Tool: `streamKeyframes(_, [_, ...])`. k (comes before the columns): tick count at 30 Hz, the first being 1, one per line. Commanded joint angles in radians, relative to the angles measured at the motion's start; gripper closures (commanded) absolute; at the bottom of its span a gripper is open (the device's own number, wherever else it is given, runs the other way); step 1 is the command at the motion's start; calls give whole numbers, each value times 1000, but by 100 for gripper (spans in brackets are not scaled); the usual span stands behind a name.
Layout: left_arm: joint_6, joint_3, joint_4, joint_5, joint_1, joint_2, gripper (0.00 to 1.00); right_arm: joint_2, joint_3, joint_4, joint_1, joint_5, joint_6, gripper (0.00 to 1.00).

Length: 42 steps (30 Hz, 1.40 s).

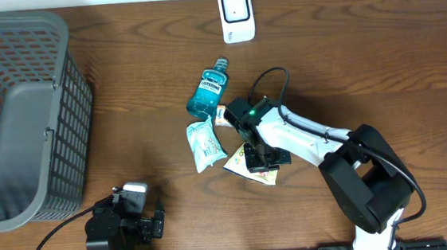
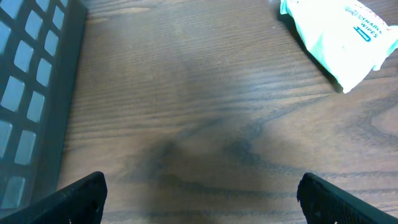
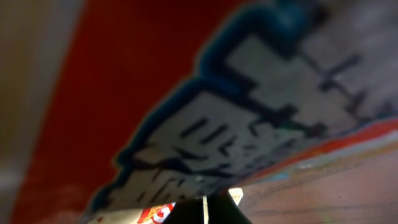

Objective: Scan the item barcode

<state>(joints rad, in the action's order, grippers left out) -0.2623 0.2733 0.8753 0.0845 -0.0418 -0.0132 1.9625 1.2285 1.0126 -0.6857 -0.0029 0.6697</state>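
Hemming the packet [image 1: 236, 161] at the right pincer [image 1: 263, 160] are wipes [image 1: 206, 142] and mouthwash [image 1: 209, 90].

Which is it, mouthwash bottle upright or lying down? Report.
Lying down: the mouthwash bottle shows its full length and label from overhead, flat on the table.

A grey plastic lattice basket [image 1: 23, 117] is set at the left end of the dark brown wooden table [image 1: 378, 57]. A teal-blue mouthwash bottle with a blue cap [image 1: 208, 90] is laid on its side near the middle, and a pale green soft pack of wipes [image 1: 205, 142] is laid just beside its base.
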Motion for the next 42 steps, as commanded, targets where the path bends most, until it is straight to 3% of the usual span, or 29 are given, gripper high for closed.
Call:
streamKeyframes(1, [2,-10,33,10,3,3,2,41,-18,3,-2,-60,17,99])
streamKeyframes(12, [2,-10,33,10,3,3,2,-88,140,151,0,-55,-40,97])
streamKeyframes(16, [2,-10,33,10,3,3,2,-151,144,128,-24,-39,-81,65])
streamKeyframes(20, [2,-10,33,10,3,3,2,-161,144,117,-82,14,-138,7])
streamKeyframes(21, [2,-10,33,10,3,3,2,-158,143,114,-104,19,-177,1])
streamKeyframes(25, [2,-10,33,10,3,3,2,-136,143,87,-200,93,-254,1])
streamKeyframes(32, [2,-10,33,10,3,3,2,-53,143,33,-330,343,-252,1])
streamKeyframes(42, [2,-10,33,10,3,3,2,129,143,46,-331,473,-214,1])
